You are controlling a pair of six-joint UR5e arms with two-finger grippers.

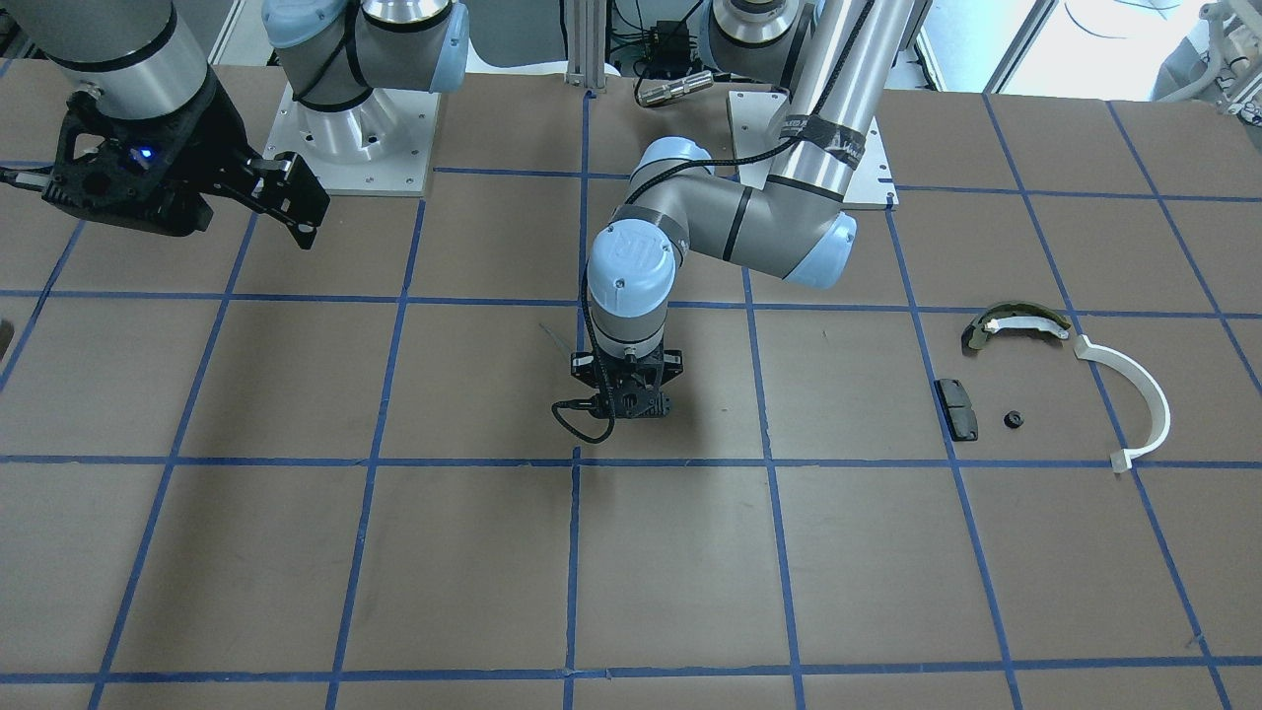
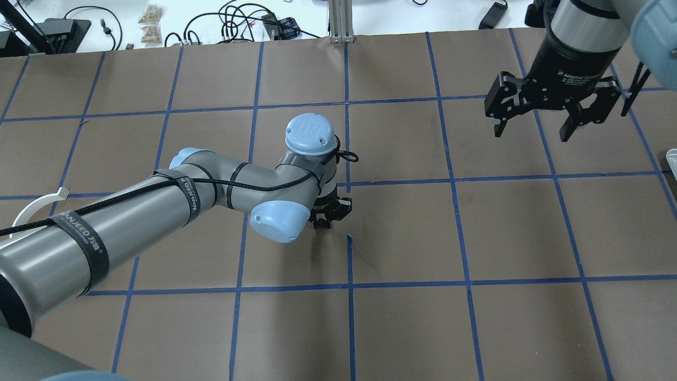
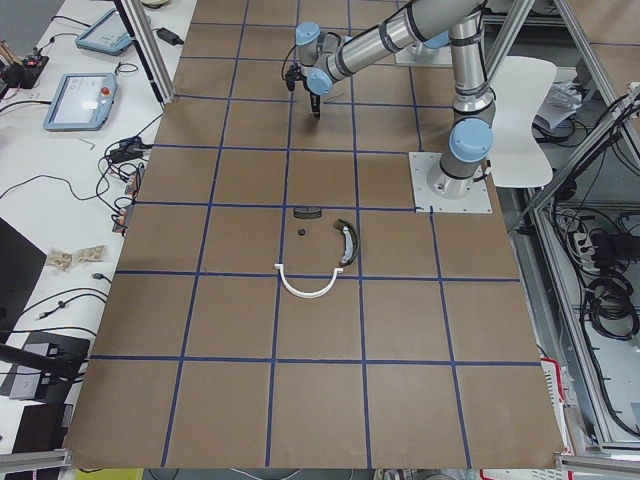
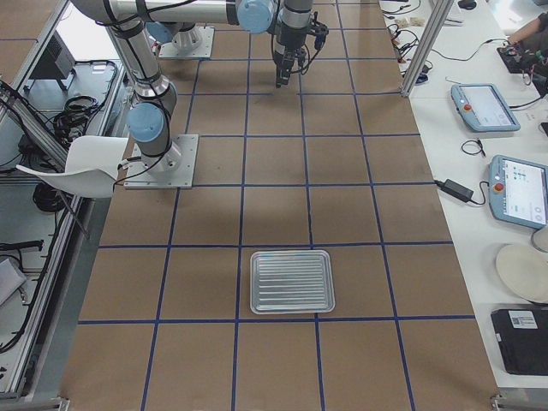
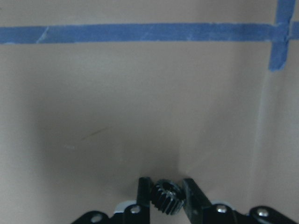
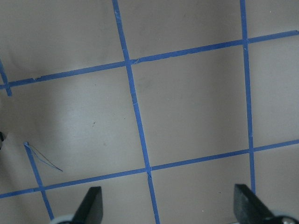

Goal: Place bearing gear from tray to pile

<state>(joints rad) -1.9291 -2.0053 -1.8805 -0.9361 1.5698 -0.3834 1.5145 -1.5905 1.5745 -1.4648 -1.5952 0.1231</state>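
My left gripper point(image 1: 626, 402) hangs low over the middle of the table, shut on a small black toothed bearing gear point(image 5: 166, 198) held between its fingertips. The gripper also shows in the overhead view point(image 2: 328, 218). The pile lies far to its side: a white half-ring strip point(image 1: 1144, 394), an olive-and-white curved shoe point(image 1: 1016, 323), a flat black pad point(image 1: 956, 408) and a small black part point(image 1: 1014, 420). The silver tray point(image 4: 291, 281) lies bare at the table's other end. My right gripper point(image 2: 531, 133) is open and empty, held high near the tray side.
The table is brown with a blue tape grid. A loose end of tape point(image 2: 362, 254) sticks up near my left gripper. The arm bases point(image 1: 355, 148) stand at the robot's edge. Tablets and cables point(image 4: 479, 103) lie on the white bench beyond the table.
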